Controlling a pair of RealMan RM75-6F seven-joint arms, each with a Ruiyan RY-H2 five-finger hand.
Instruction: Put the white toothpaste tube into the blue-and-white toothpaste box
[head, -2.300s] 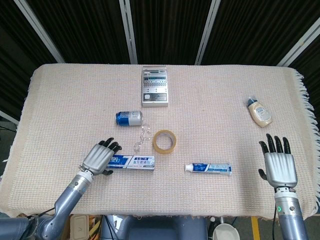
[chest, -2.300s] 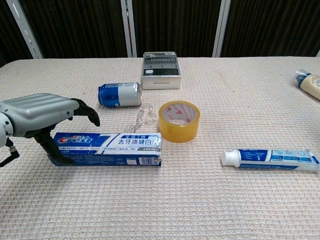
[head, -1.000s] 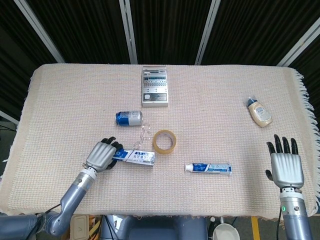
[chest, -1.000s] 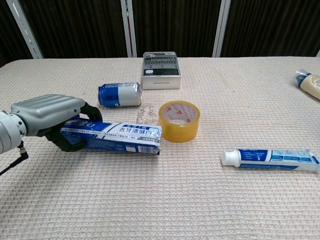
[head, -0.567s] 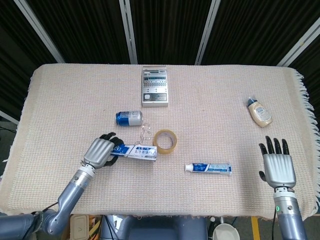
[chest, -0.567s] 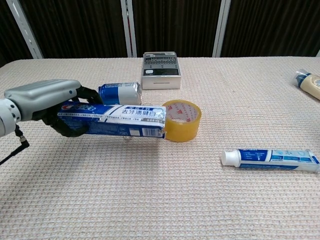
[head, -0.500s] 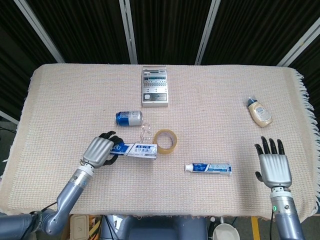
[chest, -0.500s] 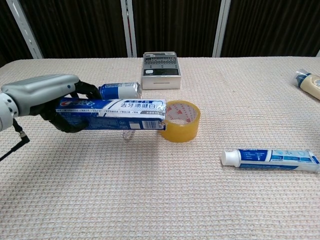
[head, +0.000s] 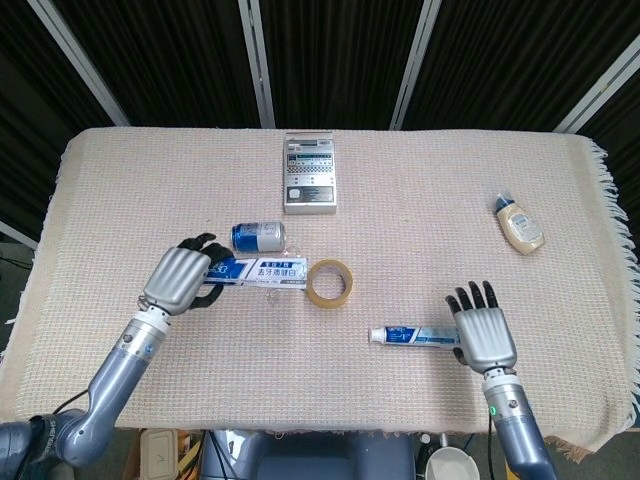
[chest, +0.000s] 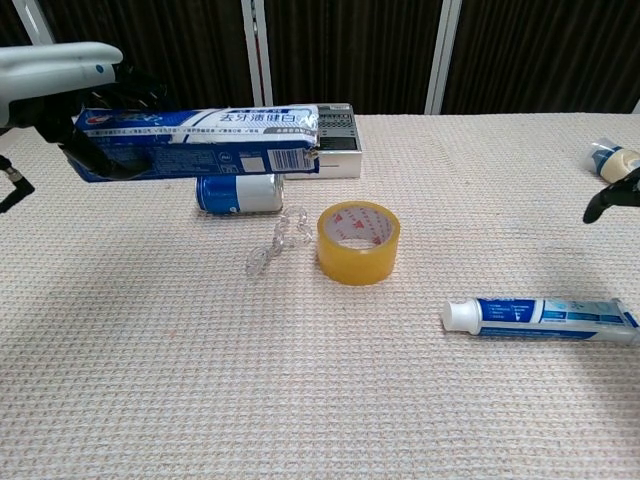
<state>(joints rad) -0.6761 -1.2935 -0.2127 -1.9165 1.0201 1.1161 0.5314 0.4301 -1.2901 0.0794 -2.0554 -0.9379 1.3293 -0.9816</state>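
**Your left hand lifts the box; the tube lies on the cloth under your right**

Your left hand (head: 178, 278) has its fingers wrapped around one end of the blue-and-white toothpaste box (head: 262, 270) and carries it clear of the table, roughly level, its far end pointing toward your right. In the chest view the box (chest: 200, 140) hangs in the air in front of the blue can (chest: 238, 194), which lies on its side on the woven cloth (chest: 300, 400).

The white toothpaste tube (head: 414, 336) lies flat on the cloth, cap toward your left, well apart from the box. Your right hand (head: 483, 332) is over the tube's tail end with its fingers spread and holding nothing; it is clear above the tube, not touching it.

Between box and tube sits a roll of yellow tape (head: 329, 282), with a small clear plastic piece (chest: 275, 242) just beside it. A grey device (head: 310, 172) rests further back, and a small beige bottle (head: 519, 224) lies near the cloth's right edge
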